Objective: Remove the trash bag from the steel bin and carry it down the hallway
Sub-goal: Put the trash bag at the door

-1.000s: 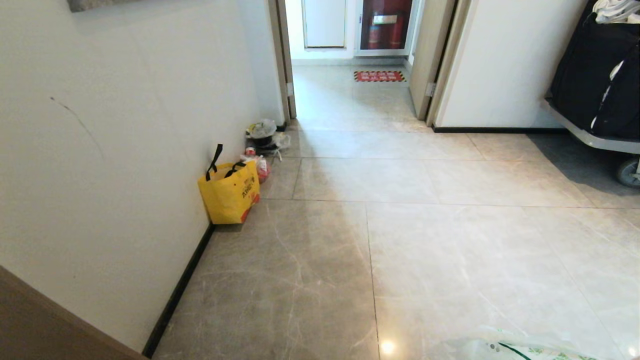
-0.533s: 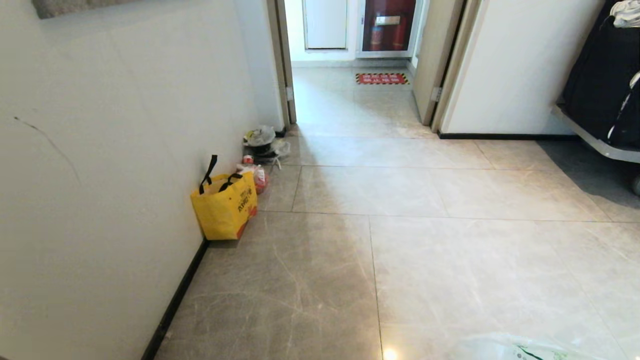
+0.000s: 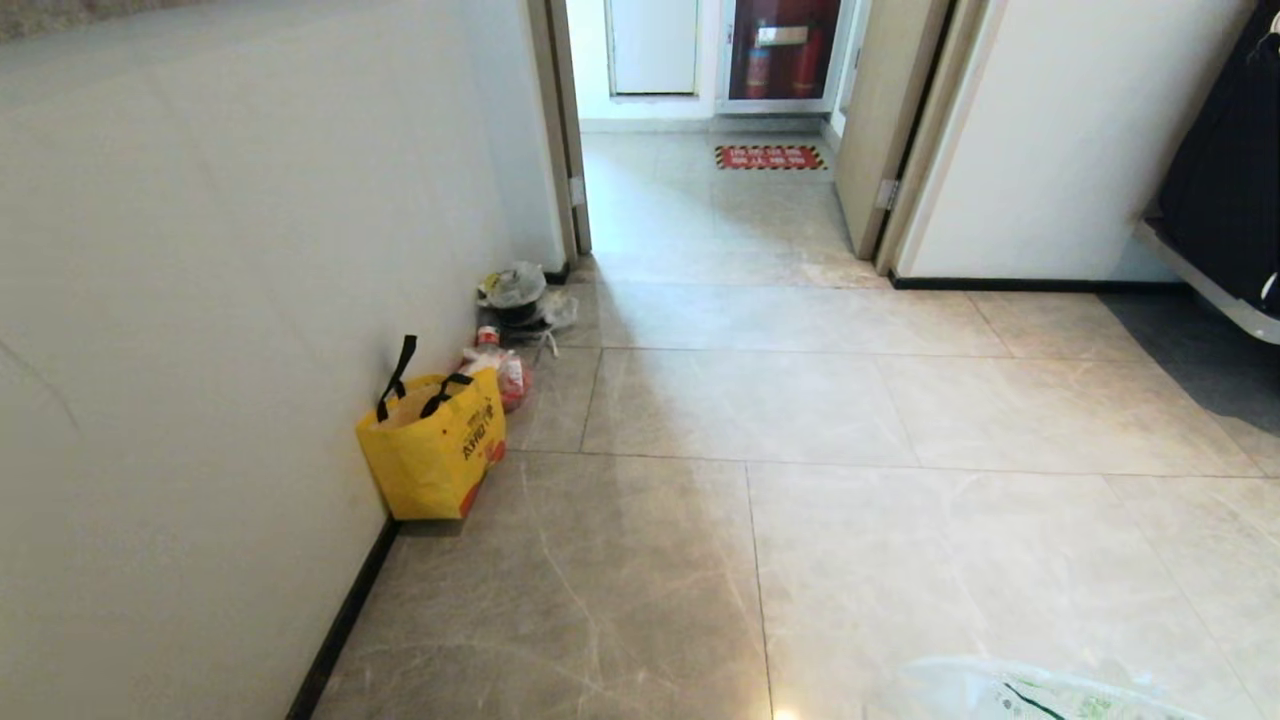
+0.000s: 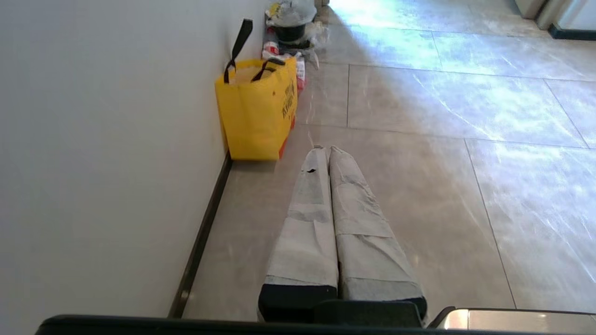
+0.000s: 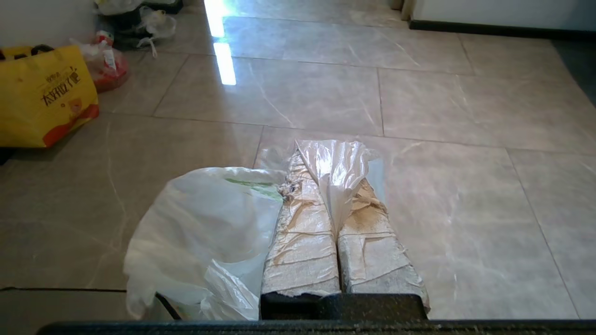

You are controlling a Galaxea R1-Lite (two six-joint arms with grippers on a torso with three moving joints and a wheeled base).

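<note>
Both grippers rode low over the hallway floor [image 3: 900,560]. Right gripper [image 5: 331,160] was clamped on a trash bag [image 5: 200,223] handle, so the bag hung beside it, clear of the tiles. Left gripper [image 4: 325,150] was closed, empty, near the yellow tote [image 4: 258,109] at the wall's baseboard.

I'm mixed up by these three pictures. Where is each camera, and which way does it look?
Head view: high up, facing down the hallway; only the trash bag peeks in.
Left wrist view: behind the shut left tool, facing the yellow tote.
Right wrist view: behind the right tool, shut on the bag.
All share the tote.
</note>
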